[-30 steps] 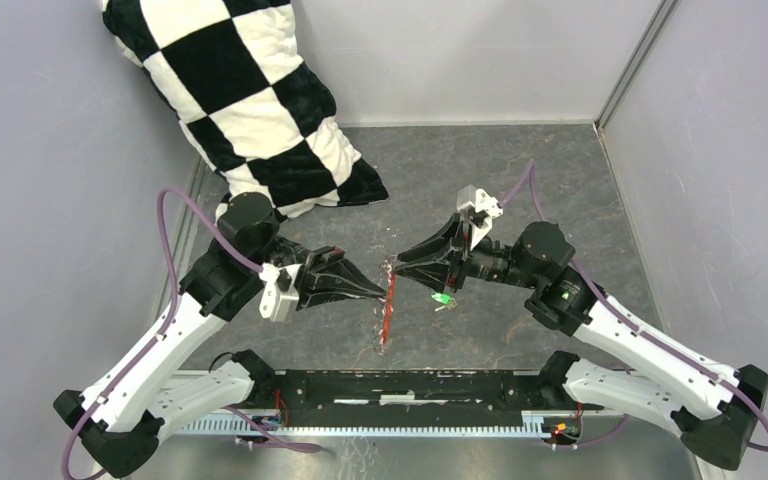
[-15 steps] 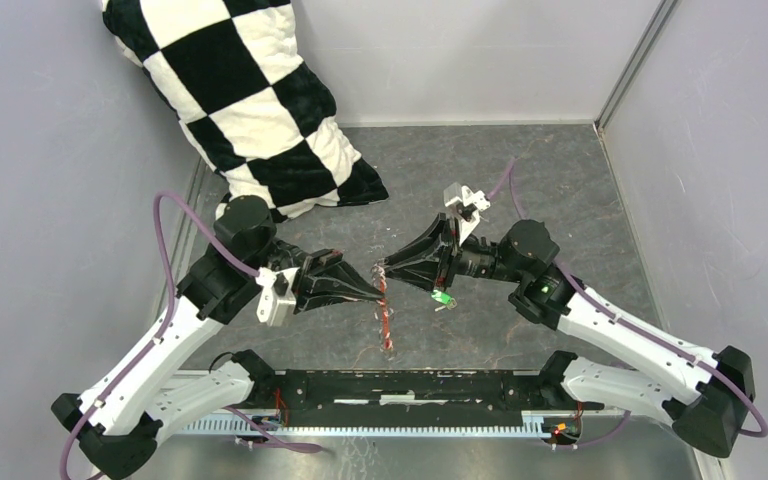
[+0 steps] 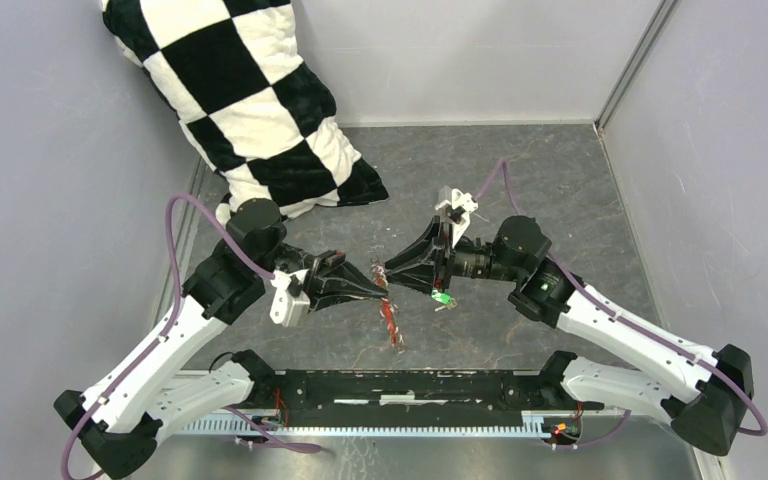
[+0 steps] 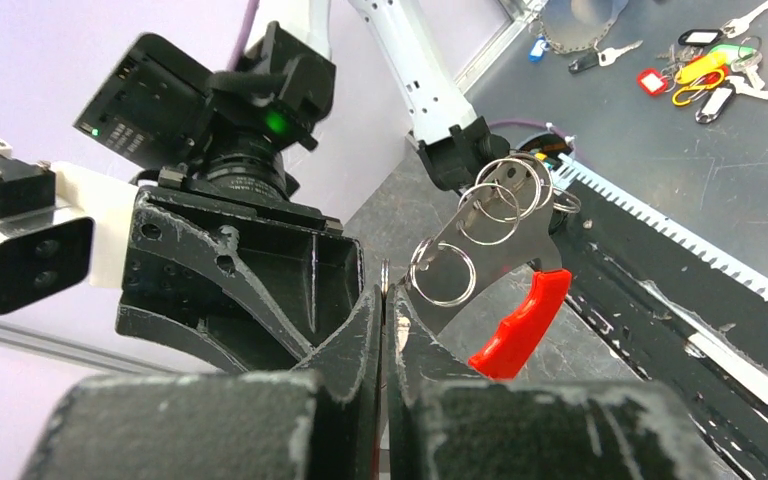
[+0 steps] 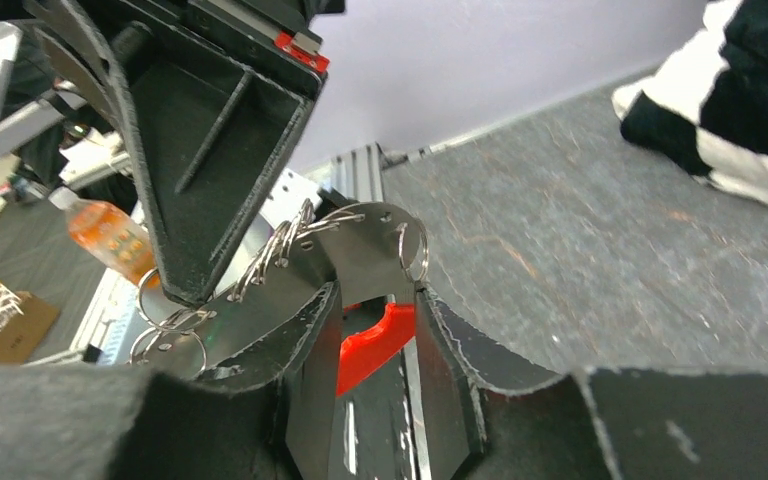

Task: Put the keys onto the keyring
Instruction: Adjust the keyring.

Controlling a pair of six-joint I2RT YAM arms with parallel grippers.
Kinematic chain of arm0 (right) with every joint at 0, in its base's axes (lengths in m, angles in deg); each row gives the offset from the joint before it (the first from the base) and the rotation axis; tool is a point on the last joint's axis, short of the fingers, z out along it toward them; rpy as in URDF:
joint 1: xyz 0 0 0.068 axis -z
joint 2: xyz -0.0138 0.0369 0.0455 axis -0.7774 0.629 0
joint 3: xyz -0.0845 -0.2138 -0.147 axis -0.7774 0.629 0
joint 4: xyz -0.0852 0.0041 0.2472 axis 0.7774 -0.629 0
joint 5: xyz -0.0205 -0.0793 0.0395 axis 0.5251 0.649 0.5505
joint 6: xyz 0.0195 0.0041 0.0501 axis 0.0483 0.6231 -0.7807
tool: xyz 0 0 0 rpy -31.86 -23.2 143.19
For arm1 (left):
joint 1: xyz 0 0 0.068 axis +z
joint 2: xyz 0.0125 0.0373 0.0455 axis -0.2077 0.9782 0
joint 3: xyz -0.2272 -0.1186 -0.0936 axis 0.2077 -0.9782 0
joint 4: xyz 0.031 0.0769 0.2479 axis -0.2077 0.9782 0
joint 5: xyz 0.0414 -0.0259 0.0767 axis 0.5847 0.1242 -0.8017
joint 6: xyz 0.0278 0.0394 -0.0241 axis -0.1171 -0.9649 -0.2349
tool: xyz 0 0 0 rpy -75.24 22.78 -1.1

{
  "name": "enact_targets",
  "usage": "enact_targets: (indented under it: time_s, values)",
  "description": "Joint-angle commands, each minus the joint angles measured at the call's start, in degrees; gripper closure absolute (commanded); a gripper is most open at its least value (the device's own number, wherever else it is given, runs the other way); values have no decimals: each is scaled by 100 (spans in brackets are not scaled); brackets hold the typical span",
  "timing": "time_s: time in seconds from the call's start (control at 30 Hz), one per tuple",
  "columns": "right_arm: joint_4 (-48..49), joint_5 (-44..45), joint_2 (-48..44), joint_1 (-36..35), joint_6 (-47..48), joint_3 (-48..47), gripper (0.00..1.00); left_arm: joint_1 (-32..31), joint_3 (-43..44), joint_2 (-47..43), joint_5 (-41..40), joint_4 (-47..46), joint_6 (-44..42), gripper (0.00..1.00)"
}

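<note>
While the left gripper (image 4: 384,300) pinches a split ring of the silvery metal keyring with flat red tag (image 4: 495,245) and the right gripper (image 5: 370,300) clamps its plate, hold both grips untwisted; the tiny green-headed metal key (image 3: 443,298) lies on the grey table (image 3: 560,190) below.

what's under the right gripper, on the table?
A small green-headed key lies on the table, showing at the near edge of the right gripper. Whatever else sits directly beneath the gripper's body is covered from above, and neither wrist view shows that spot.
</note>
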Motion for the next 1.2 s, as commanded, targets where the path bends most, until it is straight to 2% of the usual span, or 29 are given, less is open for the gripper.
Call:
enact_targets:
  time_s: [0.0, 0.1, 0.17, 0.3, 0.4, 0.67, 0.87, 1.0, 1.17]
  values:
    - [-1349, 355, -196, 24, 1036, -668, 60, -21, -26, -74, -209, 495, -653, 98]
    - [-2239, 588, -352, 28, 1697, -1016, 54, -20, -128, -123, -348, 682, -190, 98]
    - [-2649, 631, -415, 28, 1969, -1195, 50, -25, -234, -143, -514, 378, 675, 98]
    - [-2972, 393, -438, 25, 2269, -1450, 44, -11, -811, -352, -1152, -1659, 3554, 98]
    - [-2991, 209, -456, 21, 2352, -1522, 42, -11, -1097, -461, -1436, -2666, 4628, 98]
    - [-2908, -629, -315, 26, 2251, -1606, 40, -15, -1177, -517, -1497, -2850, 4768, 98]
    - [-2660, -779, -199, 19, 2114, -1617, 41, -17, -1262, -484, -1416, -2872, 4753, 98]
    - [-2568, -796, -70, 27, 2105, -1681, 42, -11, -1248, -475, -1447, -2558, 4495, 98]
    - [-2779, -712, -31, 28, 2258, -1794, 45, -11, -1356, -545, -1558, -2382, 4374, 98]
